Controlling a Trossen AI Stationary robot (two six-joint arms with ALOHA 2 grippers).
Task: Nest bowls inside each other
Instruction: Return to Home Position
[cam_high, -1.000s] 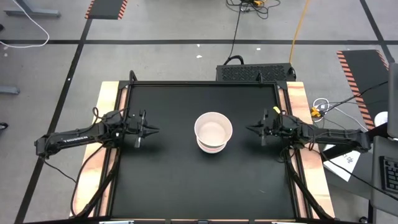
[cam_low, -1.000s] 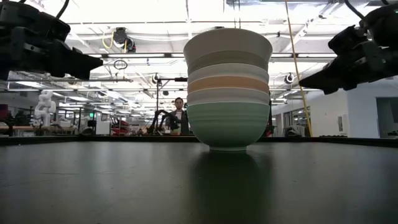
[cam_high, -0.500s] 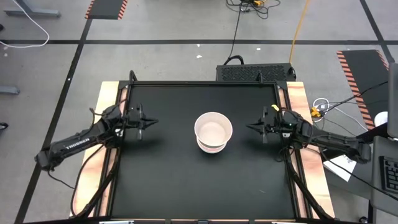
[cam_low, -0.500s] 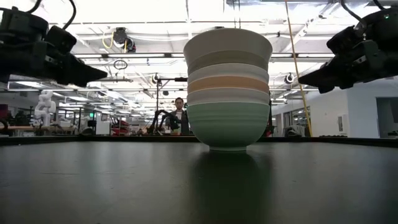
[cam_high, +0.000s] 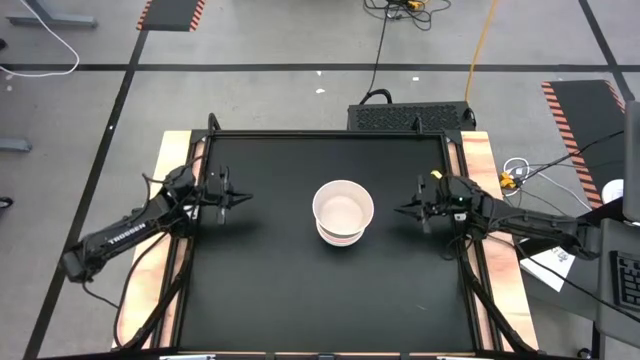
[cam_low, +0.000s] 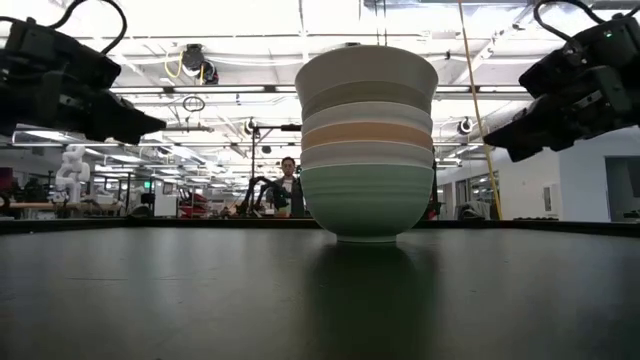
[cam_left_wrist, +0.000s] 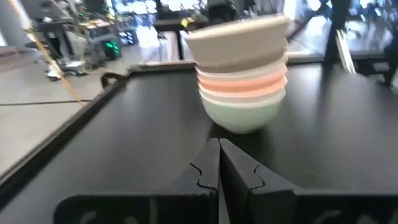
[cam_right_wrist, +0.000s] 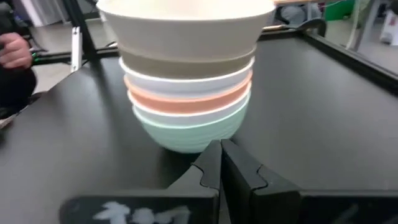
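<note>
The bowls stand nested in one stack (cam_high: 343, 212) near the table's middle, resting on the mint green bowl's base (cam_low: 367, 236). Above the mint green bowl come a white, the salmon pink (cam_low: 367, 134), another white, the olive-grey and the cream bowl (cam_low: 366, 68) on top. The stack also shows in the left wrist view (cam_left_wrist: 242, 74) and the right wrist view (cam_right_wrist: 186, 81). My left gripper (cam_high: 243, 199) hovers shut to the stack's left, above the table. My right gripper (cam_high: 400, 210) hovers shut to the stack's right. Both point at the stack and touch nothing.
The black table top (cam_high: 260, 290) has raised wooden side rails (cam_high: 170, 160). A black box (cam_high: 410, 117) sits beyond the far edge. In the low view a person (cam_low: 290, 185) stands far off in the room behind the table.
My left gripper has drawn back slightly toward the table's left and far edge, its arm swinging so the elbow lies nearer the near edge. My right arm has shifted slightly. The stack of bowls has stayed where it was.
</note>
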